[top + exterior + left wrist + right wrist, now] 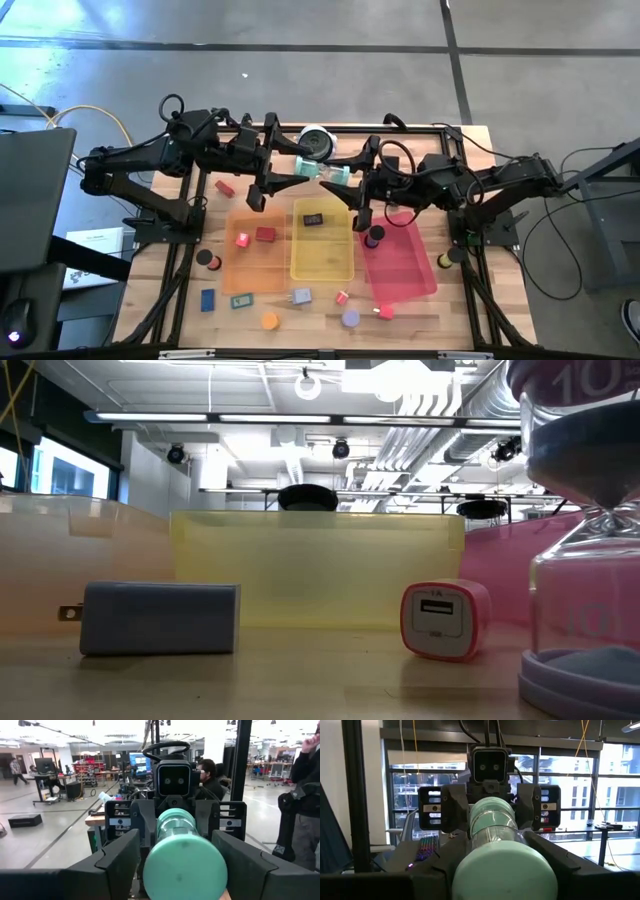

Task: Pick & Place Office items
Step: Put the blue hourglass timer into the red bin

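Teal end caps and a clear middle mark the cylinder [334, 172] held lengthwise between both arms above the far edge of the yellow tray [322, 240], in what looks like a mid-air handover. From the right wrist view, the right gripper [505, 865] has its fingers pressed against one capped end, gripping it. The left gripper [177, 865] faces it from the other end; its fingers [120, 857] stand slightly clear of the cap on each side, apparently opening to let go. Holding the piece end to end lets each arm take a cap without crowding the other. Below, the orange tray [250, 275] carries two red bits [265, 234], the yellow tray a black block [314, 219], and a dark disc [374, 237] sits at the edge of the red tray [410, 265]. Other pieces lie loose on the table [180, 300], among them a grey plug [160, 618] and a pink charger [446, 620].
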Robot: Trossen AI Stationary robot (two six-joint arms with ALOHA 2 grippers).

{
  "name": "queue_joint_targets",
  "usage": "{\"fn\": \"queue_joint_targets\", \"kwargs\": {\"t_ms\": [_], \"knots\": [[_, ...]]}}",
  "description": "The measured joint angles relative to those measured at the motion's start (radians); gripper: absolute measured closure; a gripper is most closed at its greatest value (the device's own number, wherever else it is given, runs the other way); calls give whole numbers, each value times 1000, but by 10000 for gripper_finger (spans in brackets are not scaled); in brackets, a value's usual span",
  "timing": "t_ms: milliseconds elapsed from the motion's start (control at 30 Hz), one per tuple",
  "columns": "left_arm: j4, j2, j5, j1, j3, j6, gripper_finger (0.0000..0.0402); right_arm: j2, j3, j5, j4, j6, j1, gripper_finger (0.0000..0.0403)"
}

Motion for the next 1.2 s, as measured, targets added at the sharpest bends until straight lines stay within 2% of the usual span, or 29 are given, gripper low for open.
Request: {"fn": "queue_joint_targets", "kwargs": {"t_ms": [167,300,433,633,800,967,1200], "knots": [[-1,0,0,-8,0,34,159,0,0,-1,-12,1,0,231],[-38,0,0,-16,0,35,150,-6,0,46,-72,5,10,231],[-88,0,0,-16,0,37,112,-31,0,79,-153,43,17,231],[-149,-11,-4,-16,0,1,53,-105,-1,112,-386,144,24,231],[-305,-51,-20,14,0,-59,44,-177,-1,155,-667,315,26,231],[-477,-78,-23,55,0,-115,43,-228,1,150,-935,549,49,231],[-598,-71,-23,85,0,-147,43,-245,0,84,-1350,963,108,231]]}}
